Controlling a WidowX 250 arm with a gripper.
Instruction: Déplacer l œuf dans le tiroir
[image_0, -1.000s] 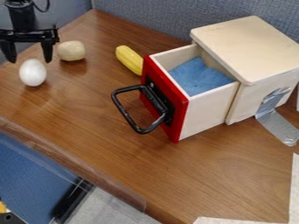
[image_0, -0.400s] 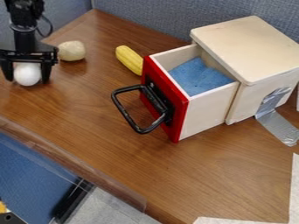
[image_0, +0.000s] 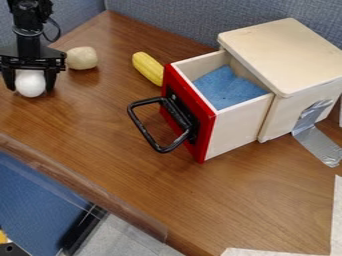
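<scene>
The black gripper (image_0: 30, 86) hangs low at the upper left, its fingers shut on the white egg (image_0: 31, 84), one on each side. The egg's top is hidden by the gripper's body, and its lower part shows between the fingers. At the right, the wooden drawer (image_0: 242, 123) with a red front is pulled out of its box. A blue cloth lies inside the drawer, and a black handle sticks out from its front.
A pale round object (image_0: 81, 58) sits just right of the gripper. A yellow corn-like object (image_0: 147, 68) lies behind the drawer's front corner. The wooden box (image_0: 287, 55) stands at the right, with silver tape (image_0: 316, 142) running to the table (image_0: 133, 165).
The gripper has come down around the egg from above and behind it, and its fingers have drawn in against the egg. The drawer has not moved.
</scene>
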